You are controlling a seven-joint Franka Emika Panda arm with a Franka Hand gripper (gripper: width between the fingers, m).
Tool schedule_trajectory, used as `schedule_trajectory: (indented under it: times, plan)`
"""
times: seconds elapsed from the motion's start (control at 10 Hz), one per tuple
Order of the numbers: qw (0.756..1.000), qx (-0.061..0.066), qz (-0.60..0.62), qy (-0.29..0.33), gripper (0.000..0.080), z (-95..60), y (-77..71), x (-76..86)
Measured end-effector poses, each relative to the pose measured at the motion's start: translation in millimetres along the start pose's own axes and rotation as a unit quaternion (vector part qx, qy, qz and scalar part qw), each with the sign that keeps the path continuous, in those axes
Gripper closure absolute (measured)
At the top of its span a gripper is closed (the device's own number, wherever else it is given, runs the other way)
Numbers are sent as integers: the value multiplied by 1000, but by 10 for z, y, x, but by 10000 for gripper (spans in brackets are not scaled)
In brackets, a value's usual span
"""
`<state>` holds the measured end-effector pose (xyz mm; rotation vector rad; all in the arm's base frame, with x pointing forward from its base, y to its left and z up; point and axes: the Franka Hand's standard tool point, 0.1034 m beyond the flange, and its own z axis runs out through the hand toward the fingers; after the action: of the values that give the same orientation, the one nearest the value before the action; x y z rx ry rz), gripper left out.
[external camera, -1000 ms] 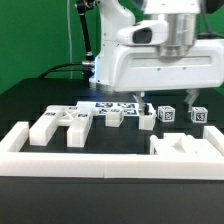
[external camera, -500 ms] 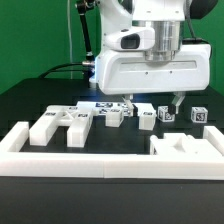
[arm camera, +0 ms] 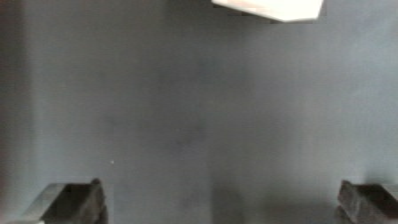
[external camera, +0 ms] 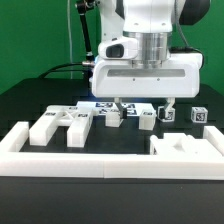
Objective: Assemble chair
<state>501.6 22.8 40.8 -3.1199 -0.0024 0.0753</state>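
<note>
Chair pieces, six visible, sit on one table below one wide-open, empty tool.

In the exterior view the marker board is partly hidden behind the gripper, and the arm is cut off at the top. Tags on the small blocks are too small to be read. A white block is cut off in the wrist view.

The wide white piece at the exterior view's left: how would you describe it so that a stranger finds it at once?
Start at the long white rail across the front. Just behind it, toward the exterior view's left, lies the wide piece. Unlike the small blocks in the row beside it, it is broad, flat and notched.
</note>
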Motion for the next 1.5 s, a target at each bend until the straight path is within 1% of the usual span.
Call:
schedule_trajectory:
  times: [0.2,0.3,0.4,0.5,0.7,0.8,1.0,1.1,1.2,1.3,1.4,1.5]
  plan:
    - [1000,1,-2,-13,151,3,-7,-8]
    - [1000,2,-2,-30,151,11,-11,-44]
    - [997,4,0,-72,151,20,-8,-91]
    - [994,6,-1,-113,151,27,-35,-144]
    - [985,10,-6,-173,151,25,-88,-241]
    - [976,11,-5,-216,151,23,-88,-279]
    - [963,13,-7,-269,151,51,-103,-268]
    - [950,14,-7,-310,151,51,-120,-327]
    - [940,14,-9,-340,151,74,-148,-334]
    - [935,14,-11,-354,151,86,-164,-320]
    - [922,15,-12,-388,151,82,-169,-381]
    - [918,16,-14,-397,151,145,-161,-348]
